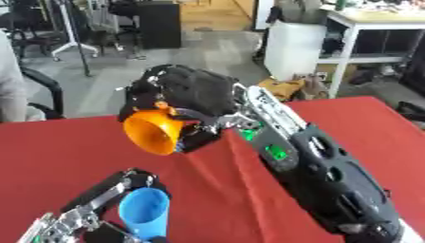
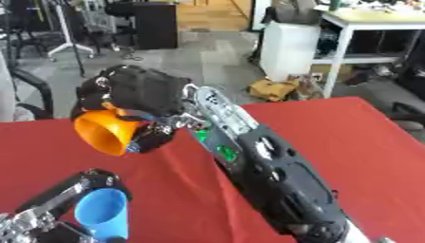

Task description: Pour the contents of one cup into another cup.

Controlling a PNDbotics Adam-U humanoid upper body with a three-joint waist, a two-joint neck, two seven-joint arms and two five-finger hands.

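Note:
My right hand [image 1: 187, 92] is shut on an orange cup [image 1: 153, 132], held above the red table and tipped on its side with the mouth facing left and down. Below it, at the bottom left, my left hand [image 1: 124, 190] is shut on a blue cup [image 1: 144, 212], which stands roughly upright with its open mouth up. The orange cup's mouth is up and slightly right of the blue cup, a gap apart. I see nothing inside either cup. My right forearm [image 1: 324, 175] runs from the lower right up to the hand.
A red cloth covers the table [image 1: 66, 156]. Beyond its far edge are a grey floor, a white bin [image 1: 292, 50], a white shelf table [image 1: 365, 28] at the right, and office chairs at the far left. A person's sleeve shows at the left edge.

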